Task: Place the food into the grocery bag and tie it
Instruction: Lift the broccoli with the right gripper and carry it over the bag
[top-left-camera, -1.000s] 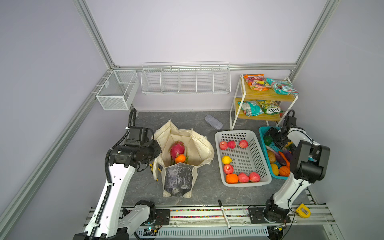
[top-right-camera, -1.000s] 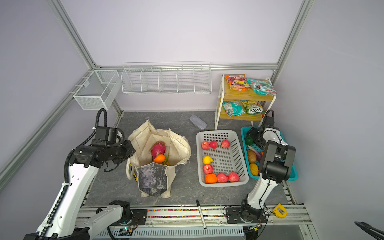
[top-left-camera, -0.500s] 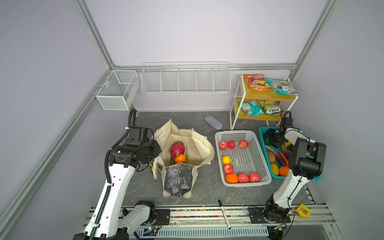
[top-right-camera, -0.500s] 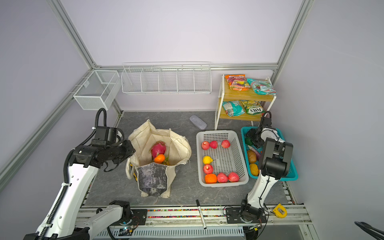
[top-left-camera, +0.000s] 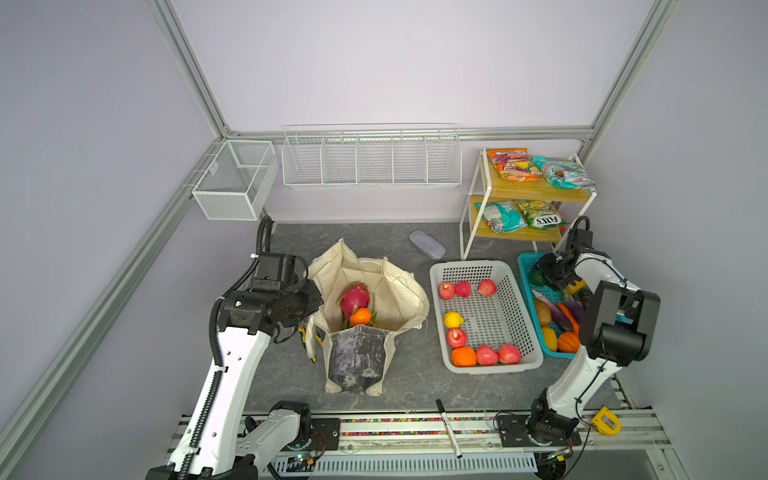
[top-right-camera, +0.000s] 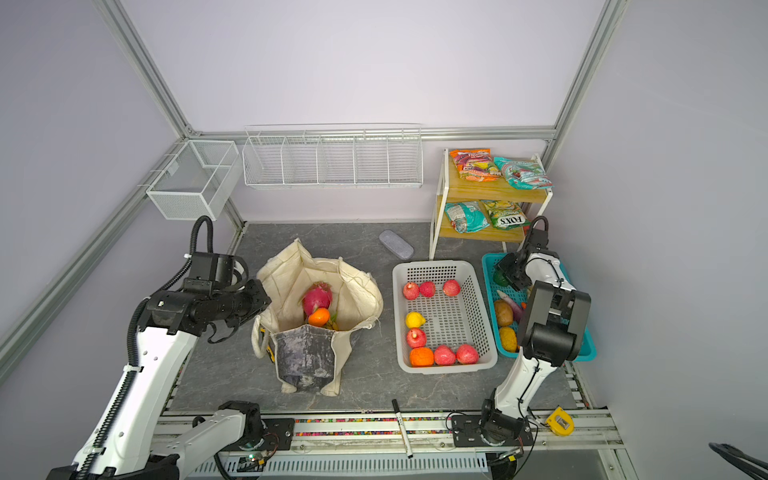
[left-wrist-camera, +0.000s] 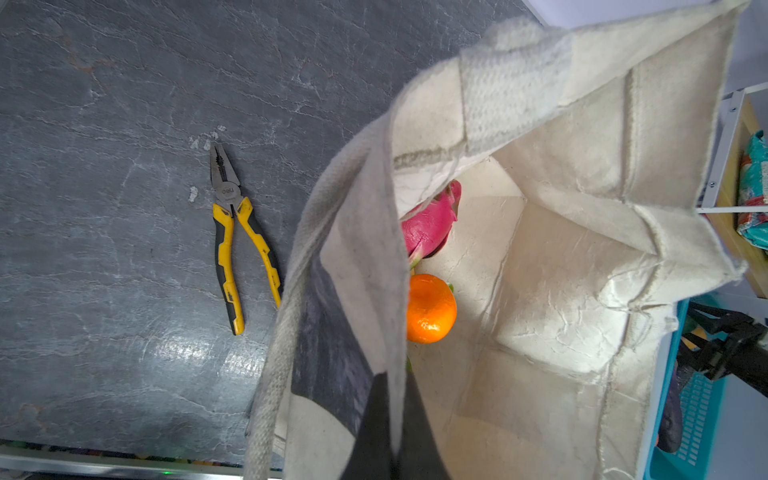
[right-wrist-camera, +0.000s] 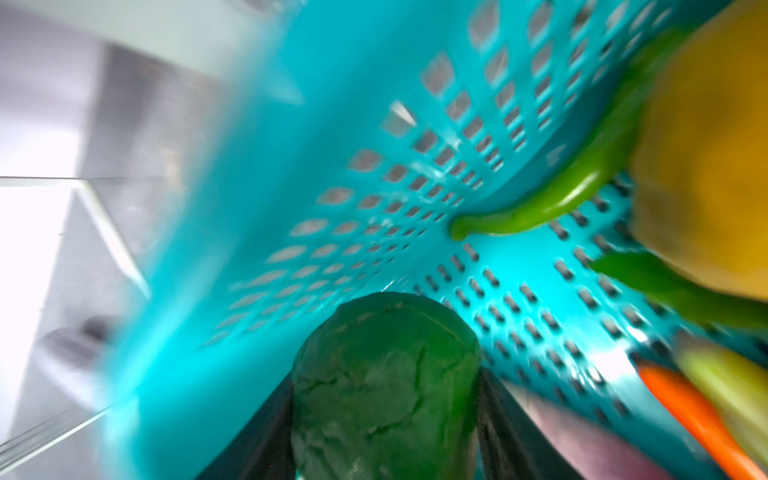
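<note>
The grocery bag (top-left-camera: 399, 299) stands mouth-open left of centre in both top views, with a dragon fruit (top-left-camera: 354, 296) and an orange (top-left-camera: 360, 317) inside. The left gripper (top-left-camera: 316, 305) is pinched tight on the cloth of its left rim. Pliers (left-wrist-camera: 232, 232) lie on the slate just beside that edge. At the right, the right gripper (top-left-camera: 546, 277) reaches into the teal basket (top-left-camera: 525, 266), near its far wall. Its fingers (right-wrist-camera: 507, 436) press both sides of the green vegetable (right-wrist-camera: 384, 374). A strip of bare slate separates the bag from the white basket (top-left-camera: 469, 268).

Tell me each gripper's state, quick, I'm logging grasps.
Left gripper: closed, pinching the bag at its edge.
Right gripper: closed on the green vegetable.
</note>
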